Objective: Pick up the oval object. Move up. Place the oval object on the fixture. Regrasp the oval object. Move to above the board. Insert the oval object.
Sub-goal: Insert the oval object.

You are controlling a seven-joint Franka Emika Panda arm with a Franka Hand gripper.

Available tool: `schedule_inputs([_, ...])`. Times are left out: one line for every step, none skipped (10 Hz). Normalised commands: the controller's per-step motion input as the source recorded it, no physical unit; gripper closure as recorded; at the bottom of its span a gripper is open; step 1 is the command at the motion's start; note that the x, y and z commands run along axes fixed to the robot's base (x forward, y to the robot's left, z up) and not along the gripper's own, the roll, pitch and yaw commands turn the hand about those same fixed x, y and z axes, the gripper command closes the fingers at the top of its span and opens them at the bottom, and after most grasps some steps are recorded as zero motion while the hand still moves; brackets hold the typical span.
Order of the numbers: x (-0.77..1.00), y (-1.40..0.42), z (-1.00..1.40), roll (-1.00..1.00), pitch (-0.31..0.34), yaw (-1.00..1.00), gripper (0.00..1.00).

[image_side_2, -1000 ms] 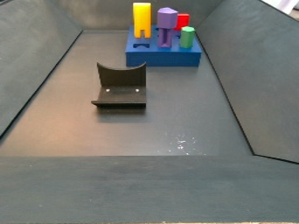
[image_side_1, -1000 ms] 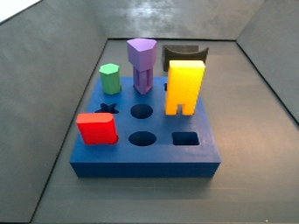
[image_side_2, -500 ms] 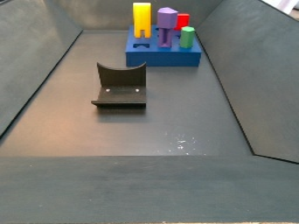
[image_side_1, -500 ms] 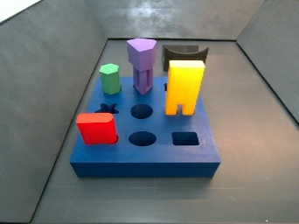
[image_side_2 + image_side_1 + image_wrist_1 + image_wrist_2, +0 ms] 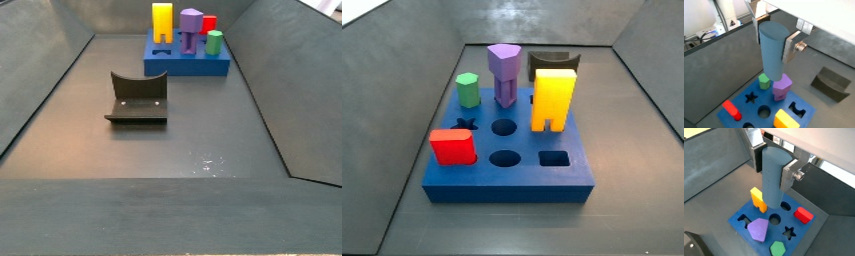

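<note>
Grey-blue oval object (image 5: 773,50) hangs upright, long axis vertical, clamped in the gripper (image 5: 777,37) above the board (image 5: 756,107).

Oval object (image 5: 773,50): tall smooth grey-blue peg, rounded oval section, upright, clamped between the silver finger plates of the claw (image 5: 772,36) in both wrist views, well above the board (image 5: 751,89).

Board: thick bright-blue square slab lying flat on the desk (image 5: 187,140); round, square and star holes open in its top.

Fixture (image 5: 136,98): dark block with concave scooped top, standing on the desk apart from the board, nothing on it.
</note>
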Motion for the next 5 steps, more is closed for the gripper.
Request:
schedule_inputs([-0.08,-0.71,-1.0,0.03,0.0,0.27,1.0])
schedule_inputs([-0.04,-0.77,-1.0,0.06,0.0,0.24,1.0])
schedule_inputs([0.0,-0.73,-1.0,0.02,-0.017,0.26,1.0])
schedule_inputs([0.0,-0.51,-1.0,0.0,-0.074,0.25,1.0])
schedule_inputs([0.0,-0.45,-1.0,0.0,0.0,0.19,1.0])
